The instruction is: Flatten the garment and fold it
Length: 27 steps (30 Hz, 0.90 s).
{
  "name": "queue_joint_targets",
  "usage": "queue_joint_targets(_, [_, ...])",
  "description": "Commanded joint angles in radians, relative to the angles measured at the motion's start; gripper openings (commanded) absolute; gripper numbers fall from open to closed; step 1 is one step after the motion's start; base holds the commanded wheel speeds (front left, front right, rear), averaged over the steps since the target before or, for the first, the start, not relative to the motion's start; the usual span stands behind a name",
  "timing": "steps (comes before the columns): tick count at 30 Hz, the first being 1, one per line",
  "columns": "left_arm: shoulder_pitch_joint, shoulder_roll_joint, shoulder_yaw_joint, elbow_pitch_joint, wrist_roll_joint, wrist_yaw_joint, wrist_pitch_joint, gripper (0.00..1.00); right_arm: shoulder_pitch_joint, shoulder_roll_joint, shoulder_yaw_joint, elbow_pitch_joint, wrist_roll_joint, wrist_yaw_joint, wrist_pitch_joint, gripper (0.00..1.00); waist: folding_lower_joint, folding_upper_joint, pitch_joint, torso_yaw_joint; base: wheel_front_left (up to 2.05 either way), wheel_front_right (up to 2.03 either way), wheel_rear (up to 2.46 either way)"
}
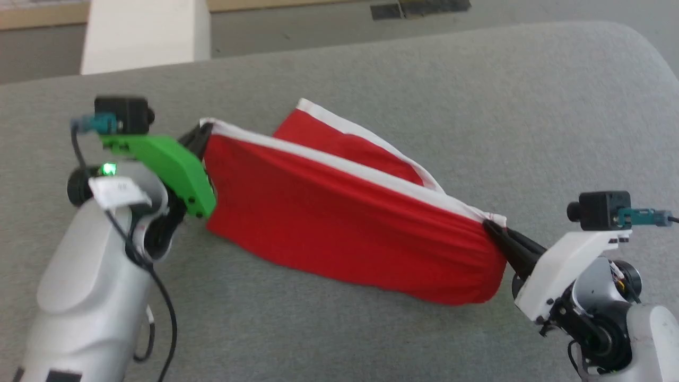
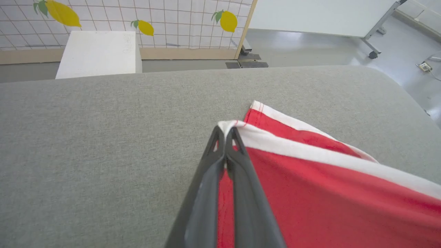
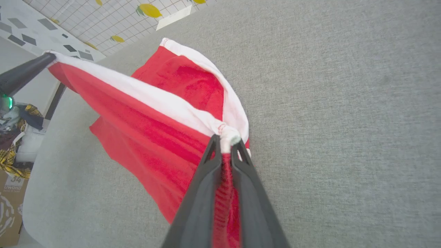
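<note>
The red garment with its white band trim hangs stretched between my two grippers above the grey padded table. My left gripper is shut on the band's left corner, seen up close in the left wrist view as the gripper pinching the white trim of the garment. My right gripper is shut on the band's right corner; the right wrist view has that gripper clamped on bunched white trim, with the garment sagging toward the table. A second red flap lies behind.
A white block stands beyond the table's far edge. A tiled partition with lemon prints and a wheeled white board stand farther off. A cardboard box sits on the floor beside the table.
</note>
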Motion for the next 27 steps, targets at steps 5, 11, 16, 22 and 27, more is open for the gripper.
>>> queue_joint_targets(5, [-0.154, 0.006, -0.034, 0.130, 0.037, -0.030, 0.032, 0.00, -0.056, 0.003, 0.019, 0.052, -0.008, -0.002, -0.059, 0.00, 0.0001, 0.0000, 0.145, -0.130, 0.00, 0.00, 0.00])
queue_joint_targets(11, [-0.263, 0.000, -0.072, 0.234, 0.065, -0.056, 0.056, 0.00, -0.090, 0.004, 0.045, 0.091, 0.020, -0.002, -0.129, 0.00, 0.0001, 0.0000, 0.203, -0.170, 0.00, 0.00, 0.00])
queue_joint_targets(16, [-0.320, -0.001, -0.087, 0.289, 0.079, -0.068, 0.048, 0.00, -0.105, 0.004, 0.081, 0.121, 0.041, -0.002, -0.174, 0.00, 0.0001, 0.0000, 0.235, -0.198, 0.00, 0.00, 0.00])
queue_joint_targets(22, [-0.359, 0.004, -0.097, 0.333, 0.087, -0.082, 0.031, 0.00, -0.114, 0.004, 0.132, 0.157, 0.049, -0.002, -0.186, 0.00, 0.0001, 0.0000, 0.248, -0.217, 0.00, 0.00, 0.00])
queue_joint_targets(27, [-0.365, 0.002, -0.104, 0.354, 0.095, -0.082, -0.001, 0.80, -0.117, 0.004, 0.162, 0.174, 0.045, -0.002, -0.191, 0.16, 0.0001, 0.0000, 0.245, -0.216, 0.00, 0.00, 0.00])
